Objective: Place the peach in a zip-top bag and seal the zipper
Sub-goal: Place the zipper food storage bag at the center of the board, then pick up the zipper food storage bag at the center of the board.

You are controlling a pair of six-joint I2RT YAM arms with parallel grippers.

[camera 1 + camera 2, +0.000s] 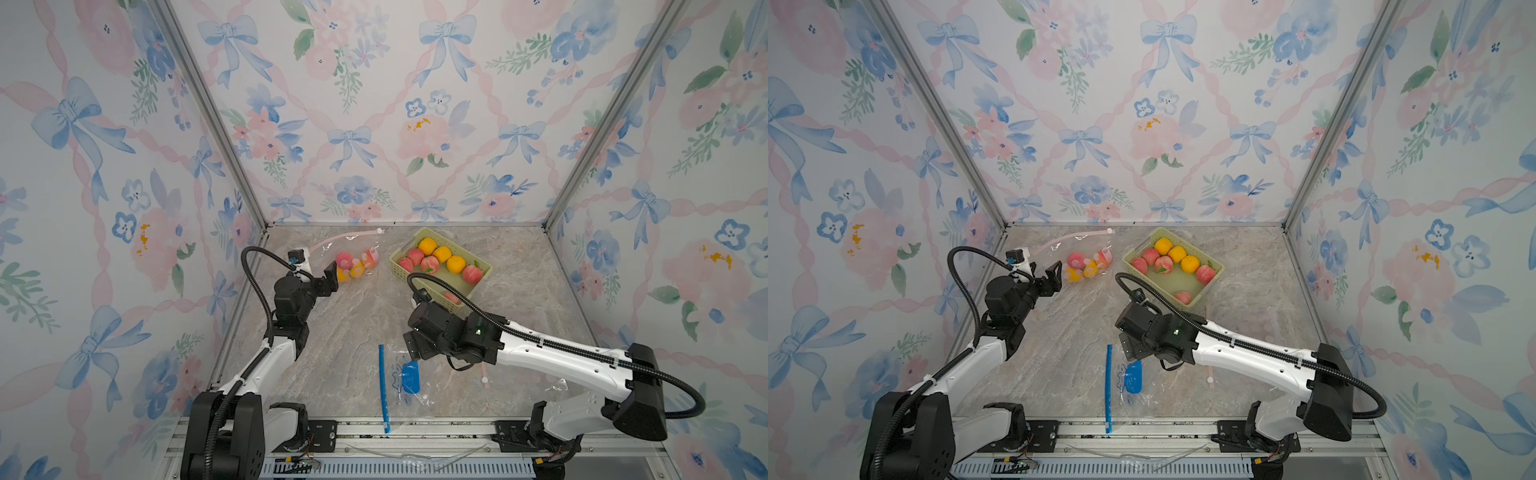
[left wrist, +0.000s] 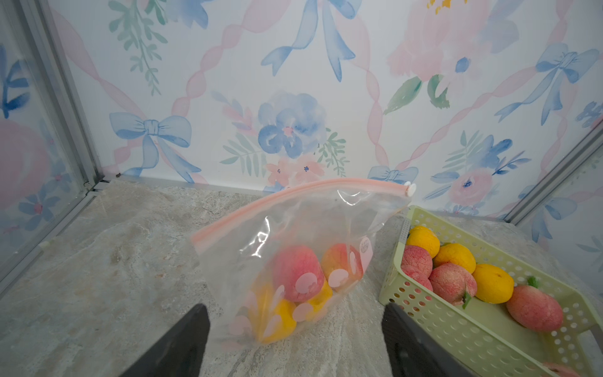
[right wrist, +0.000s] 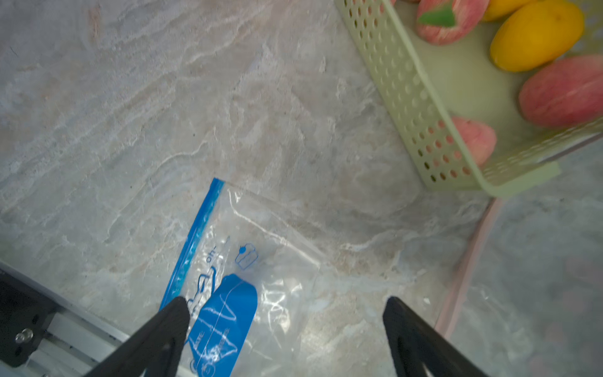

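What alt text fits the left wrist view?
A clear zip-top bag with a pink zipper that looks closed sits on the marble table, holding peaches and yellow fruit. The left gripper is open in the foreground, gripping nothing. A green perforated basket of more fruit stands beside the bag.

Near your right gripper [image 3: 285,302] you'll see a pale green perforated basket [image 1: 399,268] with three oranges [image 1: 441,253] in a row inside; grey marble tabletop [image 1: 353,324] lies beneath that gripper, floral wallpaper [image 1: 374,104] beyond
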